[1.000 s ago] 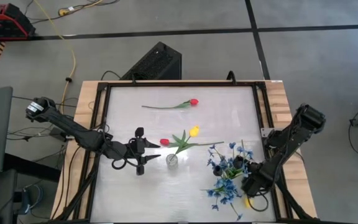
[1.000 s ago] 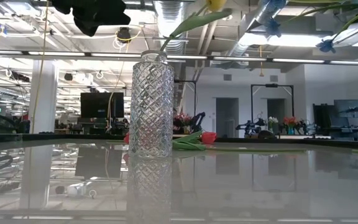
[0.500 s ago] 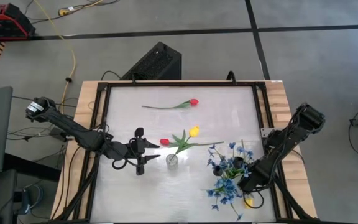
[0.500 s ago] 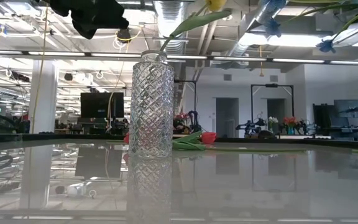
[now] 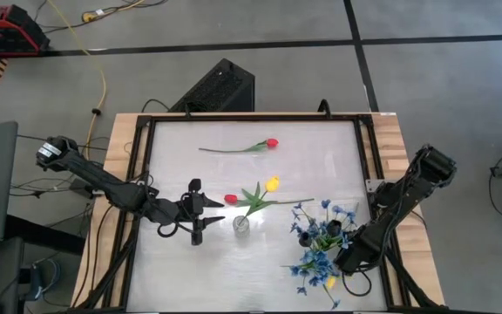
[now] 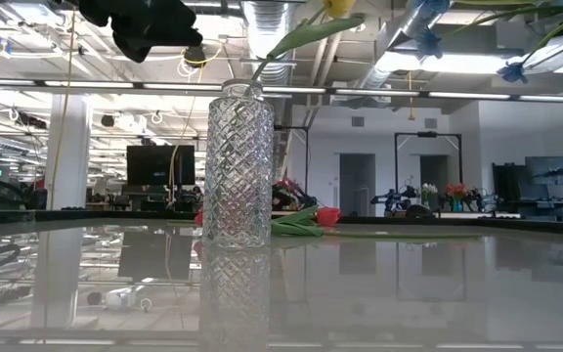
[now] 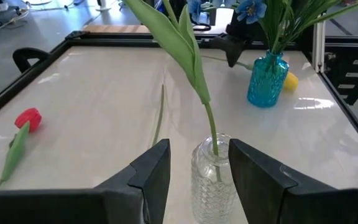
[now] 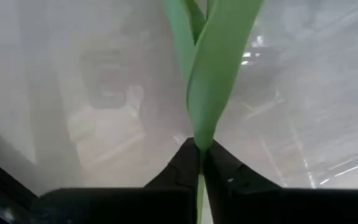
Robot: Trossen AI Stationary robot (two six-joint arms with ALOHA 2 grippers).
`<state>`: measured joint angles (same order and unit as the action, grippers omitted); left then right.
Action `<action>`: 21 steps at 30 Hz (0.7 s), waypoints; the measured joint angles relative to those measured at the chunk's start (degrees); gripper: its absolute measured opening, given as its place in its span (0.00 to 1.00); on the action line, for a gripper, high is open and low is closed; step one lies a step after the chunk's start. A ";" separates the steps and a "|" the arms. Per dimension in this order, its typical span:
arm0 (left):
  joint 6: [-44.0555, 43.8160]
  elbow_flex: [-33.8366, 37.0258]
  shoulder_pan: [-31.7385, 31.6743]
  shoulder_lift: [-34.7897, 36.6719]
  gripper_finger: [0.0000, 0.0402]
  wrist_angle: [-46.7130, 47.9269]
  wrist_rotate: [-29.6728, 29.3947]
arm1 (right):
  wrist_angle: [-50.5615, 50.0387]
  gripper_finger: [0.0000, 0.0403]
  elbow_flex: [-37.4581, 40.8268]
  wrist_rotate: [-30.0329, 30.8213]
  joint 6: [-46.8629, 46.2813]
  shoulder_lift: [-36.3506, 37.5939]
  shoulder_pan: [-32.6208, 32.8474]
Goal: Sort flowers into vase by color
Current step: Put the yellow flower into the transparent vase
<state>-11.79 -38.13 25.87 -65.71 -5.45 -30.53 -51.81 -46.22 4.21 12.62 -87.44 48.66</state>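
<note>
A clear cut-glass vase (image 5: pixel 241 224) (image 6: pixel 239 166) holds a yellow tulip (image 5: pixel 272 183) by its stem, leaning toward the table's right. My left gripper (image 5: pixel 214 215) (image 7: pixel 197 165) is open, just left of this vase and higher than it; the fingers touch nothing. A blue vase (image 7: pixel 267 81) with blue blossom sprays (image 5: pixel 321 240) stands to the right. My right gripper (image 5: pixel 347 262) (image 8: pixel 199 152), near the blue vase, is shut on a second yellow tulip (image 5: pixel 329 282). Two red tulips (image 5: pixel 271 143) (image 5: pixel 230 199) lie flat on the table. My right gripper pinches the second yellow tulip between its two fingers, on the green stem and leaves (image 8: pixel 201 134). The leaves run straight on past the fingertips. Its yellow head (image 5: pixel 329 282) (image 7: pixel 289 79) sits low on the near side of the blue vase; I cannot tell whether it rests on the table.
A dark raised frame (image 5: pixel 138 174) rims the white tabletop. The blue sprays (image 5: pixel 308 266) spread wide around the blue vase, close to my right arm. One red tulip (image 7: pixel 28 118) lies beside my left gripper. Bare tabletop (image 5: pixel 190 279) lies along the near left.
My right gripper has shifted a little toward the table's left, closing on the yellow tulip. The tulip's yellow head has swung leftward along the near edge, toward the blue sprays. My left gripper has stayed open beside the clear vase.
</note>
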 joint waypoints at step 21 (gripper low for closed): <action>-0.51 0.00 -0.02 -0.02 0.38 -1.97 -4.71 | -5.91 0.08 -21.53 -0.02 -42.02 1.18 15.01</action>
<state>-12.30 -38.13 25.85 -65.73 -7.42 -35.24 -57.72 -67.75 4.19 -29.40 -86.26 63.68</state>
